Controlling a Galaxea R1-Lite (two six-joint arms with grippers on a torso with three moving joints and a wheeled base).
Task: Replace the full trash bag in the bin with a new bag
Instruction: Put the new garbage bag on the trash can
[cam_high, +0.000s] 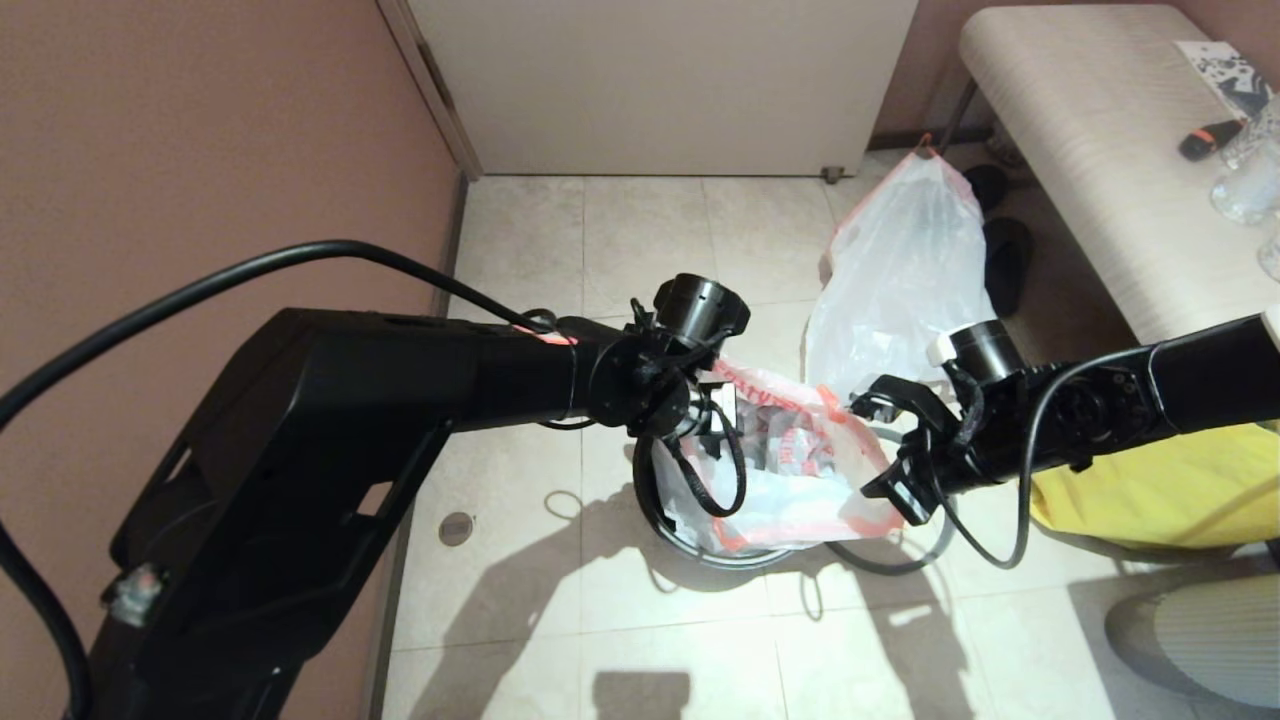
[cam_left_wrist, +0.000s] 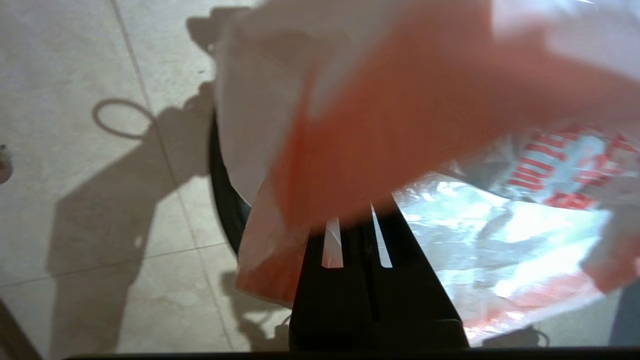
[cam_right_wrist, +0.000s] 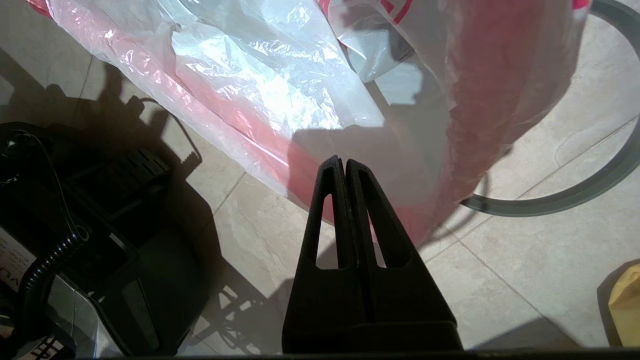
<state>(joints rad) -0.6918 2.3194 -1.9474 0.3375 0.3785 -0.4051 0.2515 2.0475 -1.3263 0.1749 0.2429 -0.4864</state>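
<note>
Crinkling limp translucent new bag (cam_high: 800, 470) drapes round black bin (cam_high: 655, 500).

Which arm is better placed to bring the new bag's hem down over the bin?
Probably left. The left gripper is shut on the orange hem of the new bag, directly above the bin; the right gripper is beside it, above floor.
</note>
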